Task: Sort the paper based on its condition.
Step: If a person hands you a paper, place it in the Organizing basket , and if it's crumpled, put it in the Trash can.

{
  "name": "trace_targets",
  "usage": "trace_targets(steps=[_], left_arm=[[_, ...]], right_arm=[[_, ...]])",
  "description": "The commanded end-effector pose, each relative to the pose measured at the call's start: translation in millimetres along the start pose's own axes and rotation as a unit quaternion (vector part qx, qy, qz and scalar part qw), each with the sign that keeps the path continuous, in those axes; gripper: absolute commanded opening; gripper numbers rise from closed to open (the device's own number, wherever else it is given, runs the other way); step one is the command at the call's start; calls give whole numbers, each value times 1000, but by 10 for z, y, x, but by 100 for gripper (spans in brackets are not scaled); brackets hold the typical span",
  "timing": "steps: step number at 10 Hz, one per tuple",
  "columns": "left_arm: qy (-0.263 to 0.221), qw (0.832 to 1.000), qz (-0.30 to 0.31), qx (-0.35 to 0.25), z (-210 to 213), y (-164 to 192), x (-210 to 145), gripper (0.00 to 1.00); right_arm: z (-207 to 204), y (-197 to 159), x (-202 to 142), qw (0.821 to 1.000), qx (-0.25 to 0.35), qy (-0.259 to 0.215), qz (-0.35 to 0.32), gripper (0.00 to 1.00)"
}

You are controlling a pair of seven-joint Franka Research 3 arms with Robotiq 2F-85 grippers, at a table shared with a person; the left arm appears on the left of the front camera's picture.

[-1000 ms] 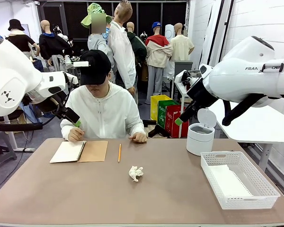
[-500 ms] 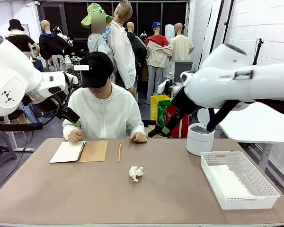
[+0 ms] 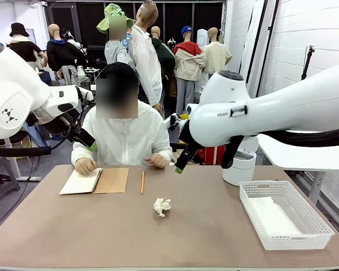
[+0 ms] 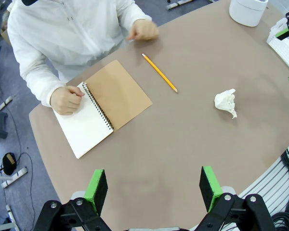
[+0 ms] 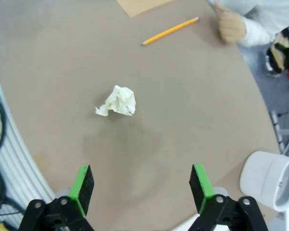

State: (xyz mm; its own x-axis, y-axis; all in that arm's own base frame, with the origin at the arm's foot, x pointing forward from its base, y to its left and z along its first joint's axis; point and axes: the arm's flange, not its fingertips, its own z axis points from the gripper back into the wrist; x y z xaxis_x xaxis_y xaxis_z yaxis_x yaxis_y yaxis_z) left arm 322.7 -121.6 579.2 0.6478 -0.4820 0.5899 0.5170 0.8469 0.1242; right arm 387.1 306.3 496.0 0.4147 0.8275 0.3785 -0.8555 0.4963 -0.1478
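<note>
my right gripper (image 5: 140,188) hangs above the brown table (image 3: 90,231), jaws spread fully apart with nothing between the green pads (image 5: 82,188). in the front view this gripper (image 3: 181,164) sits over the table's middle, toward the far edge, just beside the person's hand (image 3: 156,161).

my left gripper (image 4: 154,190) is also wide open and empty, raised over the table's left side. in the front view it (image 3: 86,141) hangs close to the person's shoulder.

the crumpled paper ball (image 3: 162,206) lies near the centre of the table, apart from everything else. in the right wrist view it (image 5: 117,101) is ahead of the fingers and somewhat to the left pad's side.

a flat white sheet (image 3: 274,217) lies inside the white mesh basket (image 3: 254,223) at the table's right side. a white lidded bin (image 3: 239,164) stands behind the basket.

a spiral notebook (image 3: 94,180) lies open at the far left, with the person's other hand (image 3: 85,165) resting at its far left corner. a yellow pencil (image 3: 142,182) lies just right of the notebook, not touching it.
</note>
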Motion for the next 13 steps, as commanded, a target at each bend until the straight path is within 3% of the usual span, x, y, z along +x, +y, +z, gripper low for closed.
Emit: trace_targets(steps=[1, 9, 13], left_arm=[[-2, 1000, 2, -2, -3, 12, -4, 100], [-2, 1000, 2, -2, -3, 12, -4, 100], [-2, 1000, 2, -2, -3, 12, -4, 100]], right_arm=[[-199, -38, 88, 1000, -13, 19, -17, 100], [-245, -35, -1, 1000, 4, 22, -10, 100], [-725, -84, 352, 1000, 7, 27, -14, 100]])
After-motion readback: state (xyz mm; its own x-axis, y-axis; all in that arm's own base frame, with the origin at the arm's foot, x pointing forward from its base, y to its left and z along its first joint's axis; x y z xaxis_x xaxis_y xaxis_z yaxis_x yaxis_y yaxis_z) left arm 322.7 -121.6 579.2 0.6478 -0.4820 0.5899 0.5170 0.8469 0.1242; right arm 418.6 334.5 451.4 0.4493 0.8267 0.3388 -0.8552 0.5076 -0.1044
